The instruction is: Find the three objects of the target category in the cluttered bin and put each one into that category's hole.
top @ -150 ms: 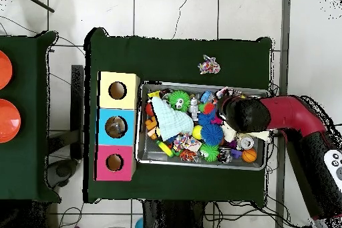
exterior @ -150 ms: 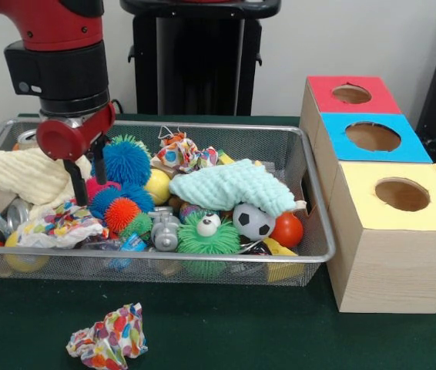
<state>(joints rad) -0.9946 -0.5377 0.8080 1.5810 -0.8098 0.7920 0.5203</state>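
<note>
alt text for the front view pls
A red and black robot arm's open gripper hangs over a wire mesh bin crammed with spiky balls, cloths and toys. Three wooden boxes with holed red, blue and yellow tops stand beside it.

Metal wire-mesh bin, pale wooden boxes, fluffy mint cloth, crumpled paper ball

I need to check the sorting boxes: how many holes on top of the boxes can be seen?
3, in the row of boxes beside the bin: the red box's hole is farthest back, the blue box's hole in the middle, the yellow box's hole nearest. None seems hidden.
</note>
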